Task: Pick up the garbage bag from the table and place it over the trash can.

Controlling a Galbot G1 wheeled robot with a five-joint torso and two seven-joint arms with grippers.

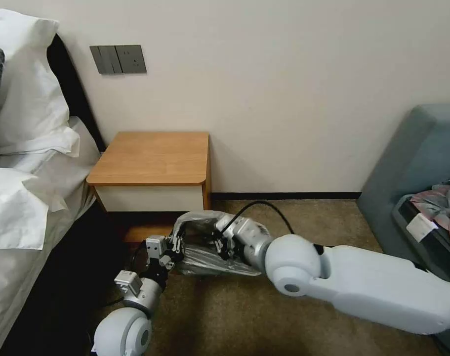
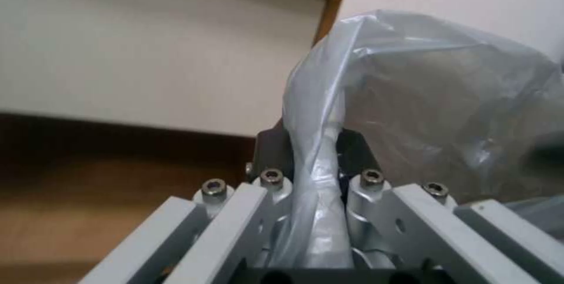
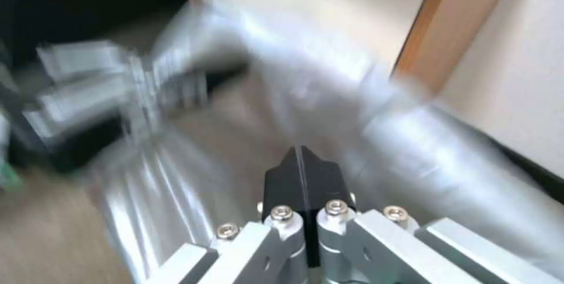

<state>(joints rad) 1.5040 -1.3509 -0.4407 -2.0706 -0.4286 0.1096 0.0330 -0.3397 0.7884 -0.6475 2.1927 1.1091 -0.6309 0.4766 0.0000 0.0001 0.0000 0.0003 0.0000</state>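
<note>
Bag (image 1: pixel 205 257) stretched sideways btwn left claw (image 1: pixel 174 245) & right claw (image 1: pixel 220 245).

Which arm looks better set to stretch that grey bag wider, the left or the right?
Probably the left. The left gripper has the garbage bag bunched between its jaws; the right gripper is shut, with no plastic visibly between its jaws.

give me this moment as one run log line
left gripper: shut on garbage bag edge | right gripper: shut, at bag's other side | bag: stretched between both, low before table
</note>
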